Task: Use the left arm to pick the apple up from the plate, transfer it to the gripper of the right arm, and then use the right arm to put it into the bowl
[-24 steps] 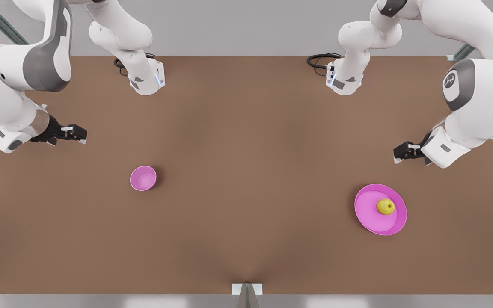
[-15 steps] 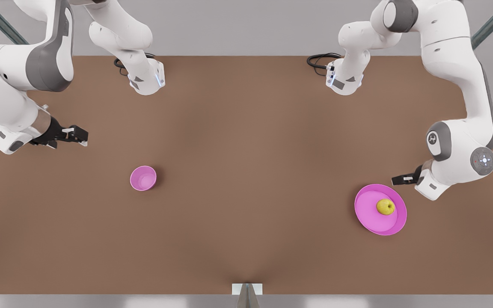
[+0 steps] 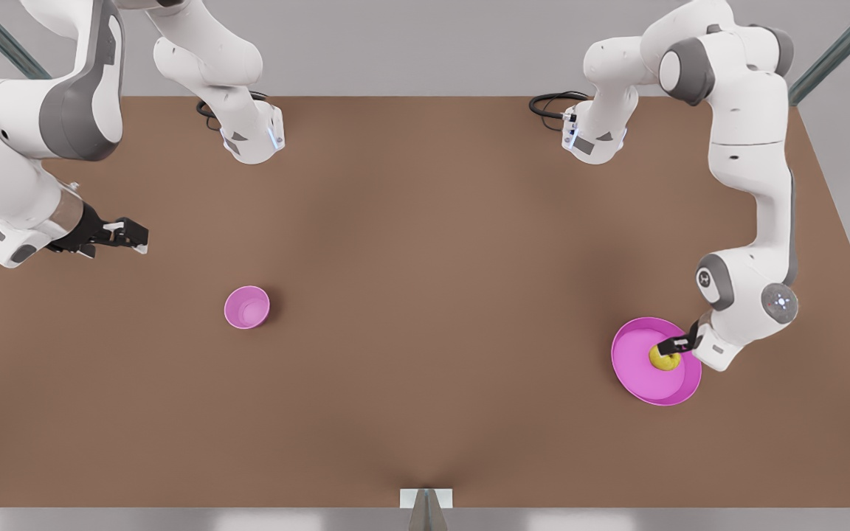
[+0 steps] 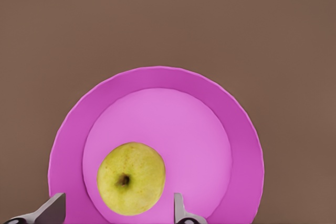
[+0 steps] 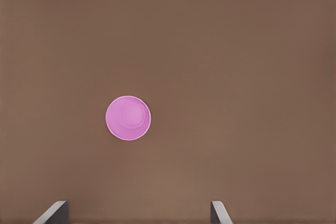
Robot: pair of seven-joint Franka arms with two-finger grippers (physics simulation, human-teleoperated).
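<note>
Two grippers spread wide, empty: left gripper point(image 3: 667, 346) over apple point(image 3: 664, 361) on plate point(image 3: 639, 369); right gripper point(image 3: 130, 237) waits at 10 o'clock from bowl point(image 3: 246, 307).

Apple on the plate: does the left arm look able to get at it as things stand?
Probably yes. The left end effector hangs open right over the apple on the plate, fingers either side, nothing between.
</note>
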